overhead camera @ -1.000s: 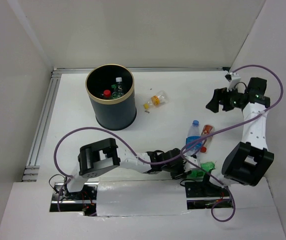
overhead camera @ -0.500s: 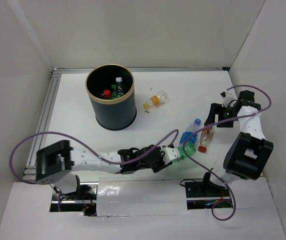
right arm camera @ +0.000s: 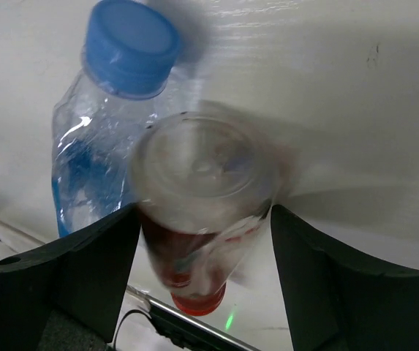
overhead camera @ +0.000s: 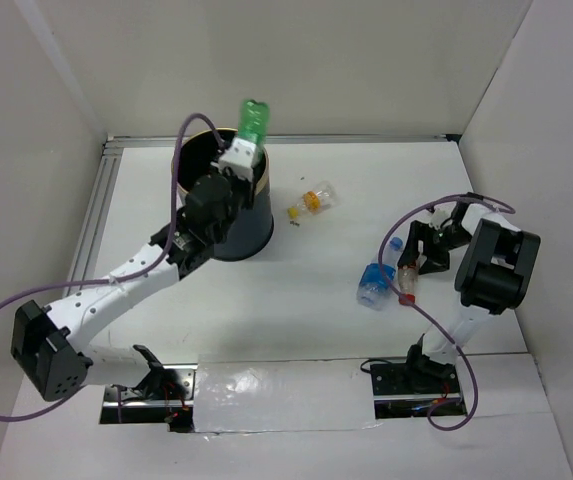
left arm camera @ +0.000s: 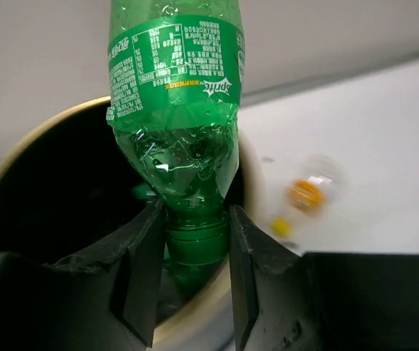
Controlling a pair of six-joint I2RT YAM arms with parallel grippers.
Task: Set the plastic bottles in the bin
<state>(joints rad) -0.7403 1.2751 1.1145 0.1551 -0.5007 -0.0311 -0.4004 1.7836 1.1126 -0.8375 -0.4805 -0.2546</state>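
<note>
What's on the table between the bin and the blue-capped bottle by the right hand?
In the top view that stretch of table is bare. The yellow-capped bottle lies beside the bin, farther back than the line to the blue-capped bottle.

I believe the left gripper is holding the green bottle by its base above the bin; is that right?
Not quite. The left gripper holds the green bottle by its capped neck, not its base; the base points up and away. The left wrist view shows the fingers closed on the cap. The rest stands: the bottle is above the bin.
</note>
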